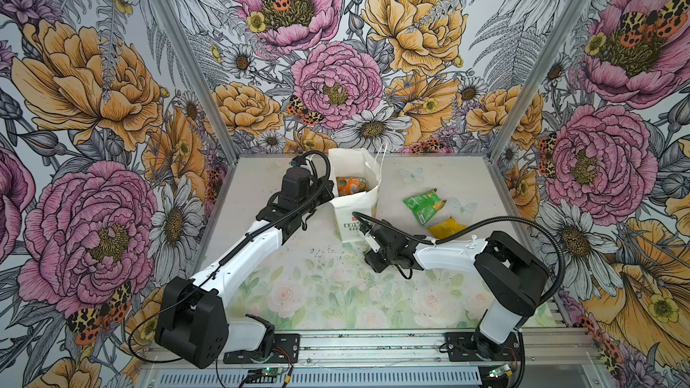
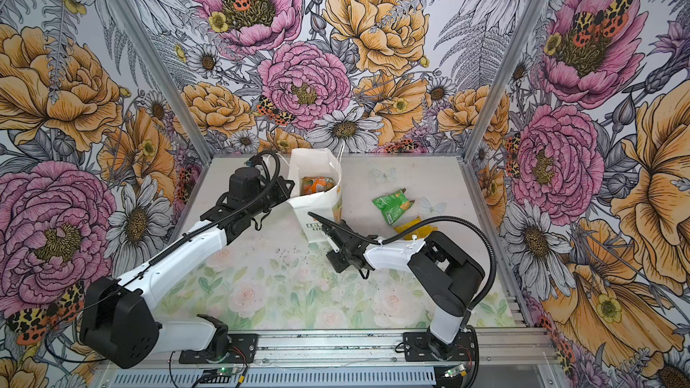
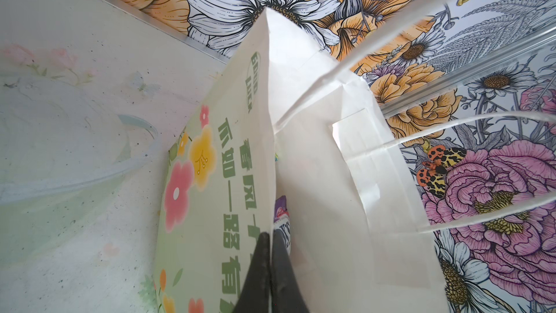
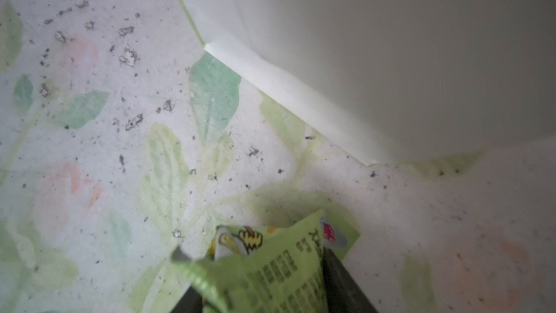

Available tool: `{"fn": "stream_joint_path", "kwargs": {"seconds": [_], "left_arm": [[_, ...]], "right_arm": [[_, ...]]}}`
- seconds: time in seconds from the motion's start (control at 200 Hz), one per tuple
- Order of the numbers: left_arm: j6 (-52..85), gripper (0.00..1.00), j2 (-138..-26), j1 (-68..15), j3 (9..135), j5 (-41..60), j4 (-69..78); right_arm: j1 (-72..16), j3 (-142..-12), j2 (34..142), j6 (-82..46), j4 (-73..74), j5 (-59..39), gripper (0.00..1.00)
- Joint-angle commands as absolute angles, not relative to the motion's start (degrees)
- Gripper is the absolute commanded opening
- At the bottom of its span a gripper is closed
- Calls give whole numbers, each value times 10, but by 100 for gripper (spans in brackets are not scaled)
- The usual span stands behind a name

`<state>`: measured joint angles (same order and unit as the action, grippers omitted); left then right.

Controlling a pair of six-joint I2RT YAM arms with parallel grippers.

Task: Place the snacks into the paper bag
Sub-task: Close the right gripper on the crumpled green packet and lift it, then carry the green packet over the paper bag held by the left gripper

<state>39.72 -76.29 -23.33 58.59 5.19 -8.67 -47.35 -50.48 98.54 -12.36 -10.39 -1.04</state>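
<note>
Tool states came first. The left tool [image 3: 270,237] was pressed together on the paper bag [image 1: 353,210], pinching the top of its printed wide wall. The right tool [image 4: 258,278] had a finger on either side of the small pale green packet [image 4: 270,266], closing on it low over the table [image 1: 283,263], just beside the bag's base.

The bag stood upright toward the back of the table, mouth open. An orange-white packet [image 1: 351,185] lay inside, and the left wrist view showed a purple packet [image 3: 281,207] in there too. A green packet [image 1: 423,205] and a yellow packet [image 1: 446,227] lay just beside each other on the table, right of the bag.

The step in hand looked like lifting the pale green packet for the bag. Done well, the right tool would rise straight until the packet hung clear above the rim, and only then cross. The paper wall was so near that a low sweep could shove or tip it. The left pinch should hold the mouth wide, and release should come over the opening, clear of the cord handles [image 3: 391,34]. Crinkly film can slip, so the grip wanted more than a corner.

The left arm stretched forward, its wrist level with the rim at the bag's left side. The right arm was folded, forearm reaching inward, wrist bent down before the bag's narrow side.
</note>
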Motion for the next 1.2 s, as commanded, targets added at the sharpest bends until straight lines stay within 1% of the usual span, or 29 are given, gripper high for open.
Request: {"fn": "stream_joint_path", "kwargs": {"seconds": [0.0,0.205,0.686,1.196], "left_arm": [[395,0,-763,-227,591,56,-78],[395,0,-764,-227,592,57,-76],[395,0,-764,-228,595,59,-76],[395,0,-763,-228,592,62,-73]], "right_arm": [[-478,-497,961,-122,-97,2,48],[-478,-495,946,-118,-105,4,42],[-476,-514,915,-109,-162,1,37],[-473,-569,782,-101,-265,-28,35]]}}
